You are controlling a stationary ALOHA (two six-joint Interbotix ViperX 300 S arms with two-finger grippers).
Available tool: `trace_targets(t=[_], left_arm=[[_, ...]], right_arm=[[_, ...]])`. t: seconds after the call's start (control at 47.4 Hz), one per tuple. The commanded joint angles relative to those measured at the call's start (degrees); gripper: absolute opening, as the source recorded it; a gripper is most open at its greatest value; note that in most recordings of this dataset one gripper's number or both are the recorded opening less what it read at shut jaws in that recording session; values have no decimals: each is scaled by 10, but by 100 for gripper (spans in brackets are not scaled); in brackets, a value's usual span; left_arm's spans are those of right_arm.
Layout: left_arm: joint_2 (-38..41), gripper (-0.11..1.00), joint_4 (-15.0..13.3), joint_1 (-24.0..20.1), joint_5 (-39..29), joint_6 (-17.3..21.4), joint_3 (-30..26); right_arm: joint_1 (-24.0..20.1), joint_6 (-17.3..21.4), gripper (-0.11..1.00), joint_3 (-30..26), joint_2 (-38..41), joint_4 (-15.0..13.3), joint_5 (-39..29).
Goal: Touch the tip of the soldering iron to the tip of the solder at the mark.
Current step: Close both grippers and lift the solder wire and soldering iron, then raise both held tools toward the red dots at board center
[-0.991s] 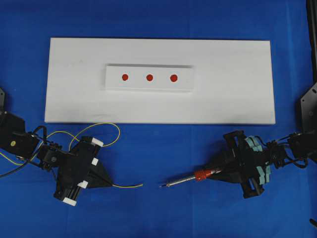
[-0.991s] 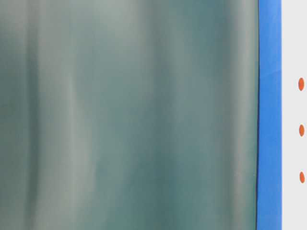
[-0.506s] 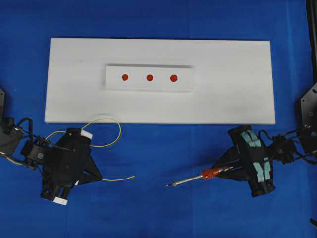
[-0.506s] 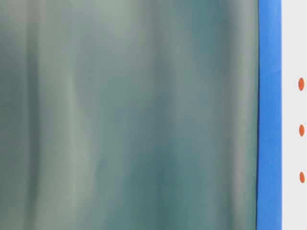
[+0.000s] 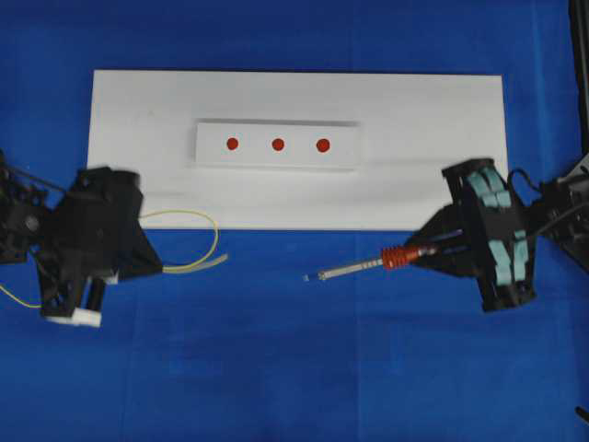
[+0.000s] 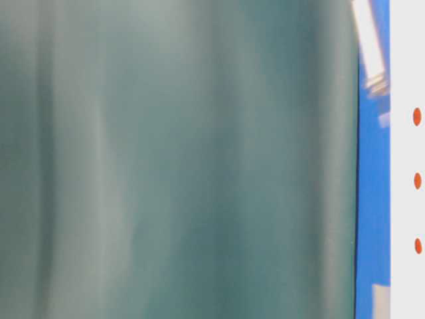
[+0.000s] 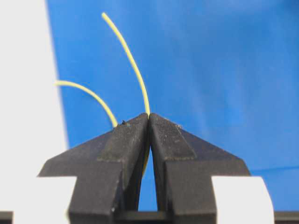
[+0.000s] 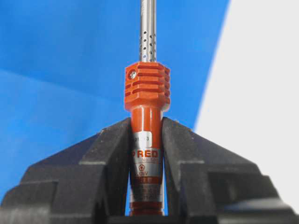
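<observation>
With my left gripper pinching the solder and my right gripper clamped on the soldering iron, both near the white board, I should bring each tip slowly over a red mark, meeting gently.

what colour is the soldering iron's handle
Orange-red, on the soldering iron gripped by the right gripper; clearest in the right wrist view.

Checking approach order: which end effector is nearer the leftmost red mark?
Left. The left end effector sits below and left of the leftmost red mark, holding the solder. The right end effector, holding the soldering iron, is far to its lower right.
</observation>
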State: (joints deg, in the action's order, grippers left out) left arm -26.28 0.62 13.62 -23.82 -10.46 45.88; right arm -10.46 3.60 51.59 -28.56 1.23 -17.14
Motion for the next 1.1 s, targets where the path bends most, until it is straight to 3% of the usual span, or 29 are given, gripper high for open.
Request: trace_targets(t=[0.0,0.295,0.527,1.076], left_arm=[[-28,1,5,-33,-16,1,-14],[-46,1,5,-169,-62,4,-9],[-17,1,5,-221,-74,33,-12],[47,1,1,-235,-88,21,-46]], right_arm=[[37,0,6,-30,-8,-16,-18],[149,0,6,-54,14,-33,-46],[198,-1,6,-83,58,-46,-62],[209,-1,6,-134,121,-57,-95]])
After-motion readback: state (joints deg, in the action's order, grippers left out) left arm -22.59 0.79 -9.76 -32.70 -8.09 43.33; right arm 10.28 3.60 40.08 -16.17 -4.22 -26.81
